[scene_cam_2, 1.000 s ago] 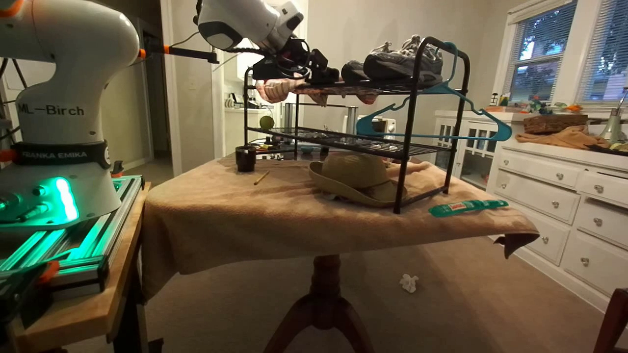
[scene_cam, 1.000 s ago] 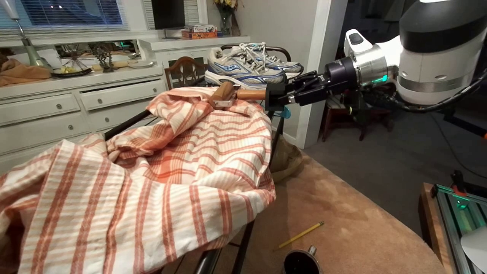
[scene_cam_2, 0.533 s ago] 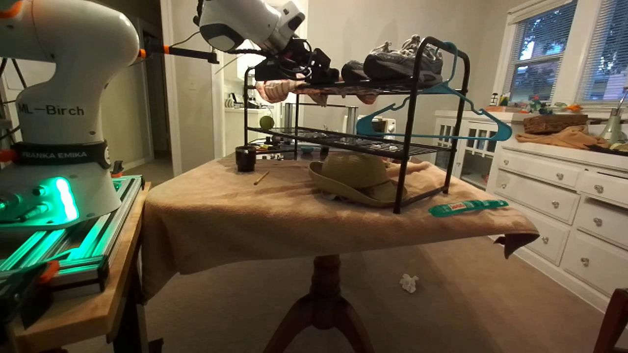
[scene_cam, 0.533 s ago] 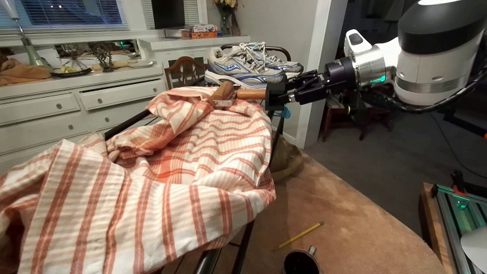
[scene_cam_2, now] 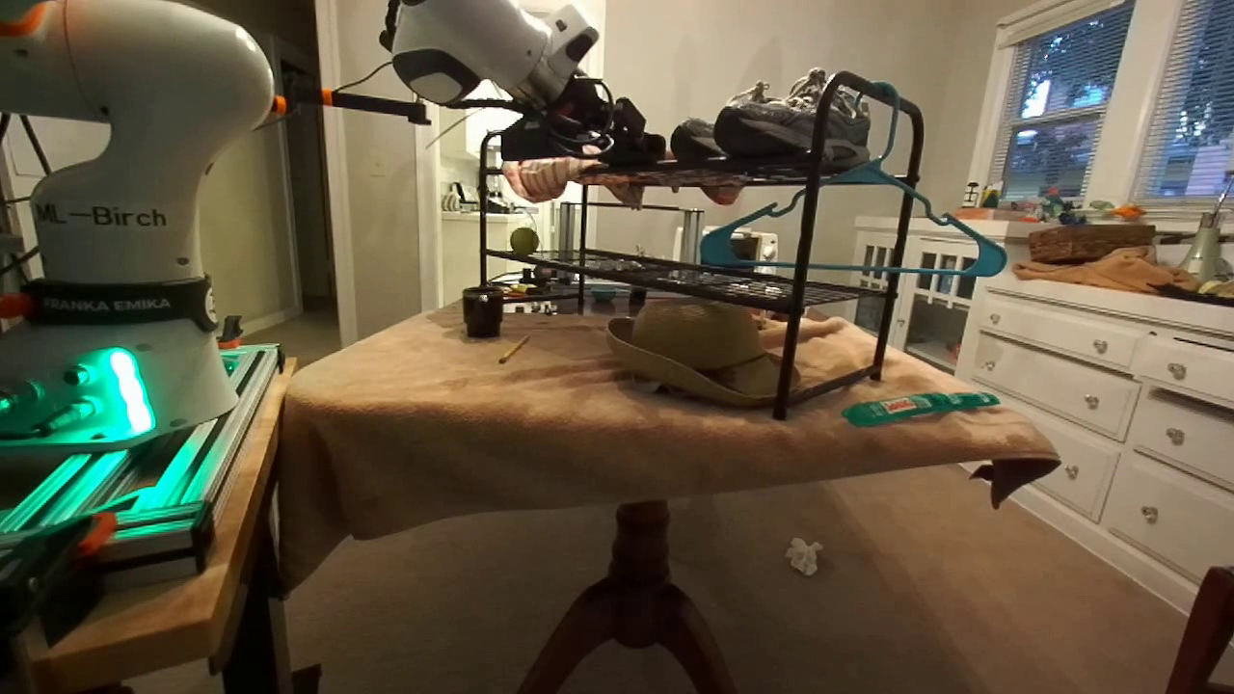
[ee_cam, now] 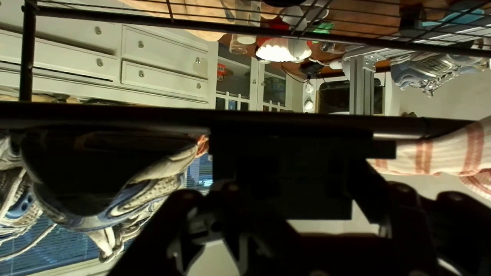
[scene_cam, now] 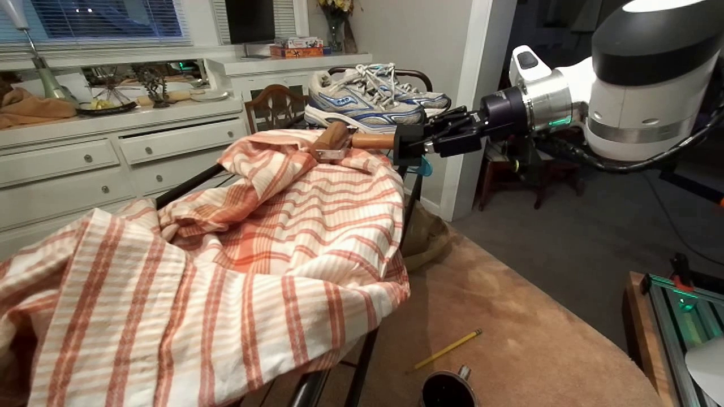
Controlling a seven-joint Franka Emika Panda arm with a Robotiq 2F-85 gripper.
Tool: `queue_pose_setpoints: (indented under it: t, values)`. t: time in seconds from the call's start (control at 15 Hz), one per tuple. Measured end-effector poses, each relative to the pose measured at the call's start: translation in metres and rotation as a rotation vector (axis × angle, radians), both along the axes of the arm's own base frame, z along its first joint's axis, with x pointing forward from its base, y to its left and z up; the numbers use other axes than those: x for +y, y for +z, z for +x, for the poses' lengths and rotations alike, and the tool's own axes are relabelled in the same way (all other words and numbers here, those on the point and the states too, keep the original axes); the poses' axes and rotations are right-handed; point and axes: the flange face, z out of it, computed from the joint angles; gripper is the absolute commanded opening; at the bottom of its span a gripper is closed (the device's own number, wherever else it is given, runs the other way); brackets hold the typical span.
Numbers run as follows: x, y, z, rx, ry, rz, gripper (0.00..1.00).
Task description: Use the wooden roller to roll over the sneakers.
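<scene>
The wooden roller (scene_cam: 332, 138) lies at the far end of the striped cloth (scene_cam: 339, 198) on the rack's top shelf. Its wooden handle (scene_cam: 373, 140) points to the arm and ends in a black block (scene_cam: 408, 144). My gripper (scene_cam: 428, 139) is closing on this block, which sits dark between the fingers in the wrist view (ee_cam: 295, 172). There the roller's wood is hidden. The white-and-grey sneakers (scene_cam: 365, 104) with blue accents stand just behind the roller, apart from it. They also show dark in an exterior view (scene_cam_2: 791, 135) and at the left of the wrist view (ee_cam: 161, 176).
The black rack (scene_cam_2: 798, 289) stands on the covered table (scene_cam_2: 434, 395). One of its bars (ee_cam: 145, 119) crosses the wrist view close to the block. A blue hanger (scene_cam_2: 950, 241) hangs from it. A hat (scene_cam_2: 694, 337), mug (scene_cam: 449, 387) and pencil (scene_cam: 447, 349) lie below.
The wrist and gripper have shifted very slightly towards the roller, left in an exterior view. The roller, cloth and sneakers look nearly the same as before.
</scene>
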Motion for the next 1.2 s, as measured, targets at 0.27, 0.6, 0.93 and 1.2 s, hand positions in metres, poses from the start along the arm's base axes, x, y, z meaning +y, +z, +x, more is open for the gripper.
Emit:
queue_pose_setpoints:
  t: [0.27,0.6,0.93,1.2]
  values:
    - [0.001,0.001,0.000,-0.005,-0.001,-0.002,0.35]
    - [0.002,0.004,-0.001,-0.014,-0.004,-0.003,0.35]
    - [0.004,0.027,-0.009,-0.033,-0.018,0.019,0.35]
    - [0.006,0.053,-0.021,-0.022,-0.035,0.048,0.35]
